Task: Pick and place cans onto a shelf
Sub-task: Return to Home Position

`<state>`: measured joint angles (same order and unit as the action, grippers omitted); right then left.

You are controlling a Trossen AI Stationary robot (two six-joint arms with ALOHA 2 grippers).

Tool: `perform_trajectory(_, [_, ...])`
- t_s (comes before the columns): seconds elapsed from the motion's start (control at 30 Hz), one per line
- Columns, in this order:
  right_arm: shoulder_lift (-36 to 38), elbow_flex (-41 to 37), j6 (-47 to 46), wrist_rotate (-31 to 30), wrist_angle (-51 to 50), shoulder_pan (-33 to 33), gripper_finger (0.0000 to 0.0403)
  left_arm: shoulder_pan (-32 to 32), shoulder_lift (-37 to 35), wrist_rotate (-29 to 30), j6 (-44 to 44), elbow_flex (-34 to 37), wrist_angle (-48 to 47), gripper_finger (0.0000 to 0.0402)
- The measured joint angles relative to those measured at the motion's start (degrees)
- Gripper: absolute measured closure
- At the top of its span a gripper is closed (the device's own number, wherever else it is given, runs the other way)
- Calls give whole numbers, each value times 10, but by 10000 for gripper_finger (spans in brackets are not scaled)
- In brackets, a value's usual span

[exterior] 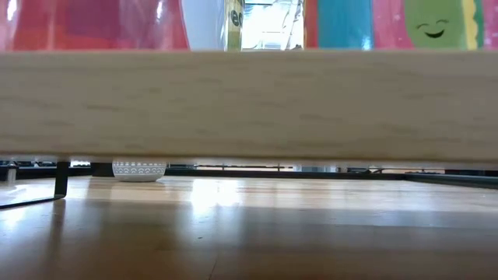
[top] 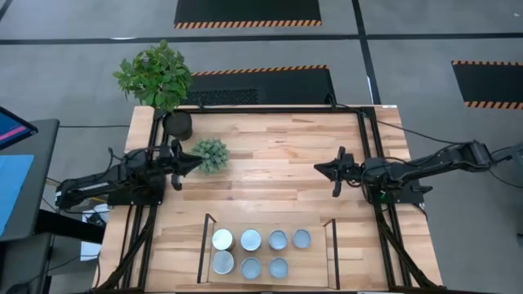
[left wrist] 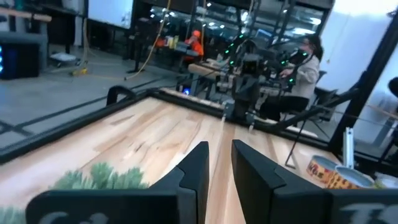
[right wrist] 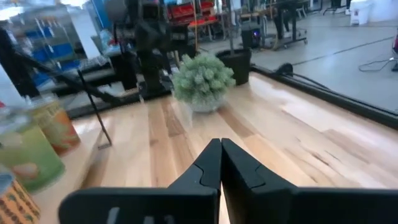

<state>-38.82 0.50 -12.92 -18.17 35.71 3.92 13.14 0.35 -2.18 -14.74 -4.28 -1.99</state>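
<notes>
Wooden counter [top: 270, 163] bears the shelf [top: 315, 265] holding seven cans [top: 251, 240] in two rows, label writing unreadable; left gripper [left wrist: 219, 146] fingers slightly apart, right gripper [right wrist: 221, 142] fingers pressed together, both empty.

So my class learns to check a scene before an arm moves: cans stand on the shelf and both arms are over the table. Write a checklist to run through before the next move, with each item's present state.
1. All cans on the shelf: ok, seven there, four in the far row and three in the near row.
2. No can on the bare tabletop: ok.
3. Cans upright: ok, round tops face up.
4. The right gripper empty: ok, shut on nothing.
5. The left gripper empty: ok, fingers slightly apart, nothing between.
6. The left gripper clear of the small plant: cannot tell, its tip is right at the plant's edge.
</notes>
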Motion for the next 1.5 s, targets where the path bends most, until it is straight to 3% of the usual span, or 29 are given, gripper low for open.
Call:
perform_trajectory(0.4, [72,-1,-13,1,-114,-23,372,-1,-1,81,-8,8,-37,343])
perform_trajectory(0.53, [74,-1,-19,2,-128,-29,374,-1,-1,73,-2,11,-35,343])
perform_trajectory(0.7, [74,-1,-16,1,-138,-29,374,-9,1,26,24,36,32,343])
perform_trajectory(1.07, [74,-1,-16,1,-153,-29,373,-69,25,30,11,37,33,343])
perform_trajectory(1.5, [74,-2,-21,1,-173,-29,374,-72,53,29,5,37,33,343])
